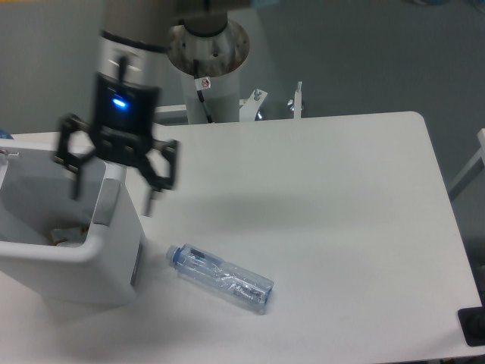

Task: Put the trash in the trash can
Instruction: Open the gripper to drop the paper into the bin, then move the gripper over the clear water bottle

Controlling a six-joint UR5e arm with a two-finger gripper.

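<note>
Camera, bottle [220, 277] (label unreadable), pincer [114, 193] spread.

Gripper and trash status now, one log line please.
gripper: open, empty, above trash can rim | paper: in can | water bottle: lying on table

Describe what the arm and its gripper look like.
The arm is a grey cylinder ending in a black wrist with a glowing blue light. The gripper is black, with two linkage-style fingers. Behind stands a round metal base column with a small sticker and a black cable.
</note>
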